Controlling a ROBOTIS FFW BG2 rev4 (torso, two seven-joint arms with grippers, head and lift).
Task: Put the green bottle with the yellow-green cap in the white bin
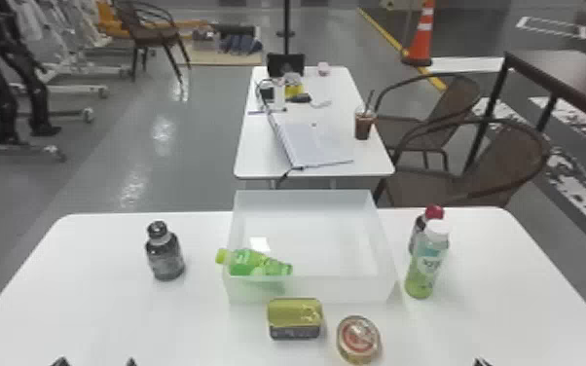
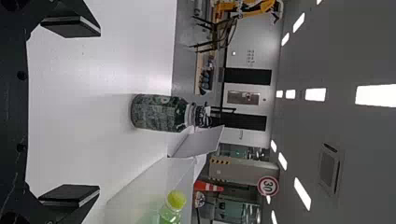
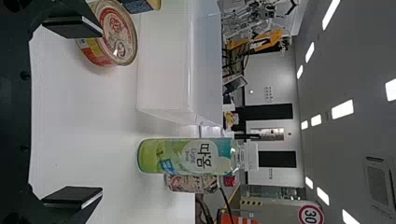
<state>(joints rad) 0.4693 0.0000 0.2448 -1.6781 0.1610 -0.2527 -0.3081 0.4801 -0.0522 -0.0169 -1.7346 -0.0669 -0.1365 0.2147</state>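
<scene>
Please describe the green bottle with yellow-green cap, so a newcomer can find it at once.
On the near white table is a white bin. In its near left corner the bottle lies tilted, cap at the left rim. That cap is yellow-green; the upright green tea-type drink outside has a white one.

- Bright indoor light; the table point(image 1: 87, 301) looks evenly pale in the head view.
- Ceiling lamps point(image 2: 376, 95) glow flat white in both wrist views, the ceiling point(image 2: 345, 51) between them dim grey.
- Glare streaks the floor point(image 1: 160, 160).
- Soft, faint shadows lie beside the dark bottle point(image 2: 156, 112), the round can point(image 3: 116, 35) and the bin point(image 3: 163, 60).
</scene>
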